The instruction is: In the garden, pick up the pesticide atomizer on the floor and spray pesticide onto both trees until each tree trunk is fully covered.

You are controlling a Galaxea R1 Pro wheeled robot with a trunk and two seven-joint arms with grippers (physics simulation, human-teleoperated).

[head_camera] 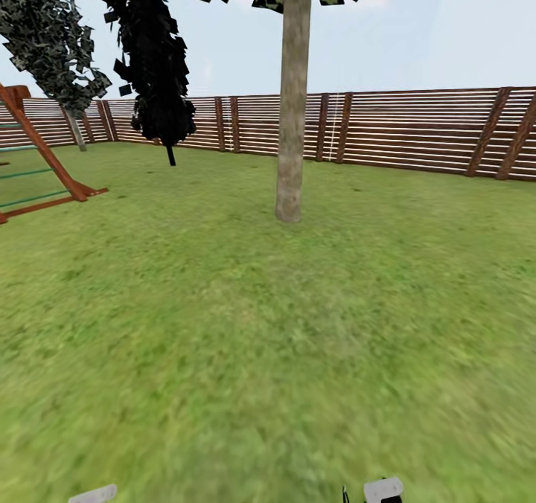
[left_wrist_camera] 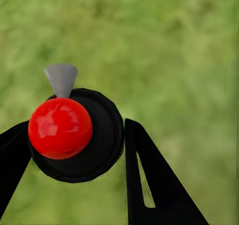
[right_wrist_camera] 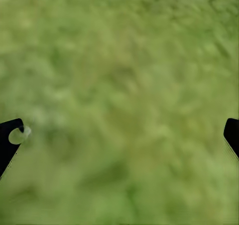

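- One tree trunk (head_camera: 292,109) stands upright at upper centre of the head view, straight ahead across open lawn (head_camera: 246,354).
- Left pincer (left_wrist_camera: 74,150) pinches the atomizer (left_wrist_camera: 74,132), its grey nozzle (left_wrist_camera: 61,79) pointing away from the camera.
- Right pincer (right_wrist_camera: 119,135) is spread wide, holding nothing.
- Fence (head_camera: 417,131) lies far behind; the swing frame (head_camera: 45,161) stands aside at left.

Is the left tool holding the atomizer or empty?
Holding: in the left wrist view the left tool has its fingers shut against the atomizer, red knob and grey nozzle showing, above the grass.
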